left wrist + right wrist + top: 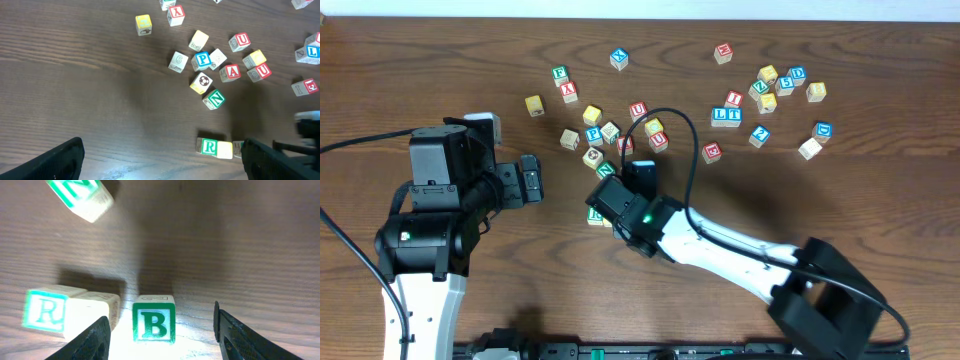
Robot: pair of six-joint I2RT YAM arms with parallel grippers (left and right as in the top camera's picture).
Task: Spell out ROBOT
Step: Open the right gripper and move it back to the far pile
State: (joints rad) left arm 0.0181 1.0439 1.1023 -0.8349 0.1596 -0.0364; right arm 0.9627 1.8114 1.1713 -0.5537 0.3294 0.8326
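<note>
A short row lies on the table in the right wrist view: a green R cube point(45, 311), a pale yellow-faced cube point(90, 315) touching it, then a green B cube point(154, 319) a small gap to the right. My right gripper point(160, 341) is open and straddles the B cube, with space on both sides of it. Overhead, the right gripper point(605, 210) covers most of this row. The left wrist view shows the R cube point(209, 146) and the yellow-faced cube point(224, 149). My left gripper point(533, 180) hangs wide open and holds nothing. The blue L cube point(733, 115) sits far right.
A green N cube point(80, 195) lies just beyond the row. A loose cluster with a blue P cube point(202, 60), a red A cube point(231, 72) and a red U cube point(241, 41) sits behind it. More cubes are scattered at the back right point(780, 85).
</note>
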